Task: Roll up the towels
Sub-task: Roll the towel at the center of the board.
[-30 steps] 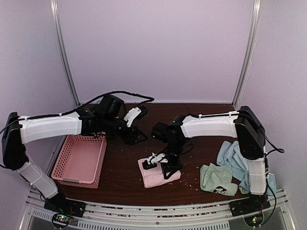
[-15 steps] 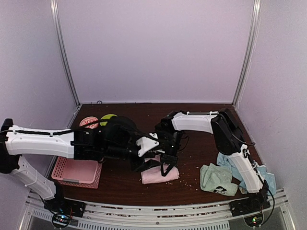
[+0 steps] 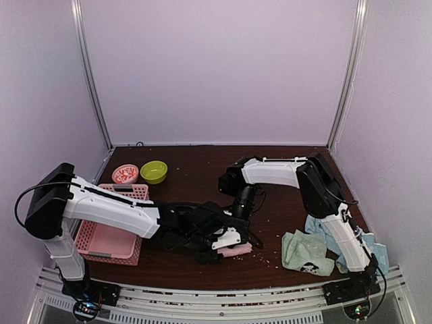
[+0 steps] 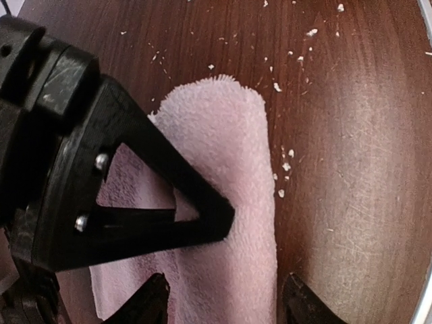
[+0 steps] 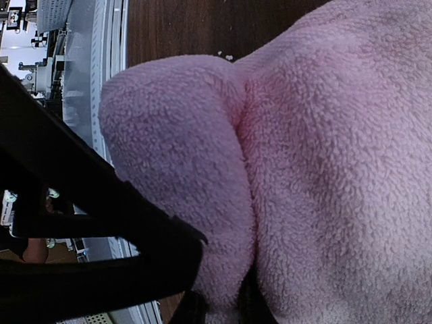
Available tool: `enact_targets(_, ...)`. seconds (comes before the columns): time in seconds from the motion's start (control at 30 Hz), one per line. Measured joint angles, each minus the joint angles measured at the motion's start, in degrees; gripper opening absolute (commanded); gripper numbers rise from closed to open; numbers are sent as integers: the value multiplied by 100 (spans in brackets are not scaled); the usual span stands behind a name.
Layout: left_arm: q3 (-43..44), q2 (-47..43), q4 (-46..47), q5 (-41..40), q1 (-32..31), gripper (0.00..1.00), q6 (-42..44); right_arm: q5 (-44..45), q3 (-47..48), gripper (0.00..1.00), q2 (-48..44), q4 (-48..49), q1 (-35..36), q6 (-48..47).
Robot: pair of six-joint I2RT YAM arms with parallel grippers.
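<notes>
A pink towel [image 3: 237,250] lies near the table's front middle, partly rolled; its thick roll [image 4: 233,196] runs down the middle of the left wrist view. My left gripper [image 4: 229,305] is low over it and open, one fingertip on each side of the roll. My right gripper [image 5: 219,307] is shut on a fold of the pink towel [image 5: 324,169], and its black finger [image 4: 135,196] crosses the left wrist view. A mint green towel [image 3: 307,253] with a dark mark lies crumpled at the front right. Light blue towels [image 3: 325,221] lie beside it, by the right arm's base.
A pink latticed basket [image 3: 111,229] sits at the left under the left arm. A red bowl [image 3: 125,174] and a green bowl [image 3: 154,171] stand behind it. Pale crumbs [image 4: 283,165] dot the brown table [image 3: 202,169]. The table's front rail [image 3: 223,297] is just past the towel.
My left arm has swung from the back left, over the basket, down onto the pink towel. The towel, earlier a wider flat fold, is now a narrow roll, mostly hidden under both grippers.
</notes>
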Motion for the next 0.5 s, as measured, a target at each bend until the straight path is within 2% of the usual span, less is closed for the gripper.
enact_targets(0.17, 138, 343, 92, -243, -85, 47, 63, -20, -24, 4, -2, 9, -2, 4)
enact_targets(0.3, 280, 579, 57, -420, -133, 31, 79, -98, -90, 4, -2, 9, -22, 9)
enact_targets(0.37, 352, 612, -15, -463, -140, 25, 85, -122, -111, 8, -4, -4, -35, 4)
enact_targets(0.4, 378, 616, -52, -463, -144, 21, 98, -133, -120, 12, -4, -7, -39, 4)
enact_targets(0.47, 387, 621, -55, -459, -144, 17, 101, -133, -175, 26, -52, 13, -44, -4)
enact_targets(0.5, 400, 627, -55, -455, -144, 15, 105, -118, -227, 40, -98, 35, -46, -13)
